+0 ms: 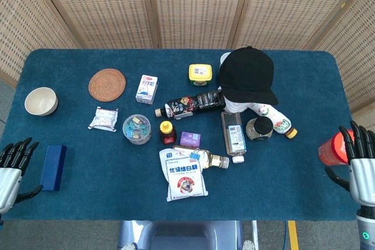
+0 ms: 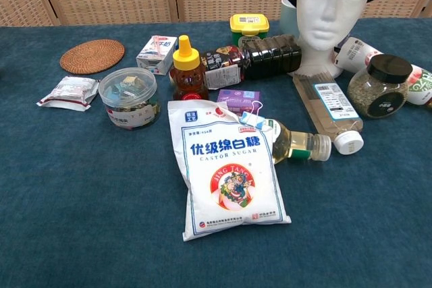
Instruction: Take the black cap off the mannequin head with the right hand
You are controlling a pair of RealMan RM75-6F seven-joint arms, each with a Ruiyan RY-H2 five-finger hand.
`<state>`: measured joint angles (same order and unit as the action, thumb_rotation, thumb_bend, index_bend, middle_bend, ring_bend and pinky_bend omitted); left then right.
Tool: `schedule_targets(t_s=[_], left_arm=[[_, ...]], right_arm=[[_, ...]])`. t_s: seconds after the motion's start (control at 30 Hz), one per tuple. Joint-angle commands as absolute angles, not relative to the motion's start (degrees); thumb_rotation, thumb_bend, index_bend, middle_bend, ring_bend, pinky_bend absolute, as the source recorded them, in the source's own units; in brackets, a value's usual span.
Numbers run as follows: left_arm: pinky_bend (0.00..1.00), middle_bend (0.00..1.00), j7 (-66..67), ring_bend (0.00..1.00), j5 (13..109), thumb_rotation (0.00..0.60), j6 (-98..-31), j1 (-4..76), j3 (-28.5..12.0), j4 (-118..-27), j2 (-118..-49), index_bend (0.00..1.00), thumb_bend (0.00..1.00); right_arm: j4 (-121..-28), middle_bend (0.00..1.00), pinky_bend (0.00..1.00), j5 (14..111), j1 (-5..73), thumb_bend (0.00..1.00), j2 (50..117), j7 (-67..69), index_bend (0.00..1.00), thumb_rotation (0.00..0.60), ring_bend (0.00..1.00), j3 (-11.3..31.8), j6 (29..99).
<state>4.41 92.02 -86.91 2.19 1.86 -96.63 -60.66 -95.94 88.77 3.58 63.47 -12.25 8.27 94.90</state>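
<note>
The cap (image 1: 248,75) sits on the white head (image 2: 329,6), far and to the right on the blue table (image 1: 88,168); it covers the top of the head, and its brim points near and right, so from above the face is hidden; in the chest view only the low black edge of the cap shows over the face. I think it sits loose, because it is just resting there, so a lift up and away should free it.

The right hand (image 1: 358,162) is at the near right edge of the table, well apart from the cap; its fingers are spread and point up, and it holds nothing. The left hand (image 1: 12,168) is at the near left edge, fingers apart too, and empty; it is not needed for this job.

A red can (image 1: 331,148) stands just beside the right hand, and I think the hand could bump it on the way. Right by the head lie a jar (image 1: 259,127) with a black lid, a clear bottle (image 1: 233,134), a dark bottle (image 1: 196,103) and a white bottle (image 1: 274,117); these crowd the bottom of the head, so the hand should come from above. A yellow box (image 1: 200,72) sits to the left of the cap. A sugar bag (image 1: 184,174) lies near the middle, out of the way.
</note>
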Motion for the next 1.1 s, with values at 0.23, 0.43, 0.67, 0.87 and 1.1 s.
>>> schedule_targets(t_s=[0.23, 0.43, 0.67, 0.87, 1.1], left_arm=[[0.02, 0.00, 5.50, 0.00, 92.80, 0.600, -87.89, 1.80, 2.02, -96.50, -61.12, 0.00, 0.06], [0.02, 0.00, 5.06, 0.00, 92.27, 0.600, -87.35, 1.99, 1.90, -96.72, -60.76, 0.00, 0.06], [0.02, 0.00, 4.03, 0.00, 92.23, 0.600, -87.62, 1.85, 1.91, -96.84, -60.28, 0.00, 0.06], [0.02, 0.00, 1.87, 0.00, 91.95, 0.600, -87.89, 1.77, 1.74, -96.73, -59.45, 0.00, 0.06], [0.02, 0.00, 0.52, 0.00, 92.41, 0.600, -88.29, 1.67, 1.81, -96.54, -59.07, 0.00, 0.06]], right_arm=[[-103.37, 0.05, 0.14, 87.64, 12.29, 0.00, 62.82, -14.18, 0.00, 0.600, 0.02, 15.28, 88.72], [-103.21, 0.10, 0.22, 84.79, 20.26, 0.00, 68.44, -20.70, 0.01, 0.600, 0.07, 19.87, 83.88], [-100.95, 0.13, 0.23, 80.89, 26.13, 0.00, 73.28, -27.72, 0.04, 0.600, 0.09, 21.32, 79.17], [-96.15, 0.16, 0.26, 78.30, 29.68, 0.01, 77.05, -29.87, 0.08, 0.600, 0.11, 21.65, 76.94], [-87.34, 0.26, 0.34, 78.40, 33.03, 0.15, 81.36, -28.83, 0.19, 0.600, 0.23, 21.65, 76.36]])
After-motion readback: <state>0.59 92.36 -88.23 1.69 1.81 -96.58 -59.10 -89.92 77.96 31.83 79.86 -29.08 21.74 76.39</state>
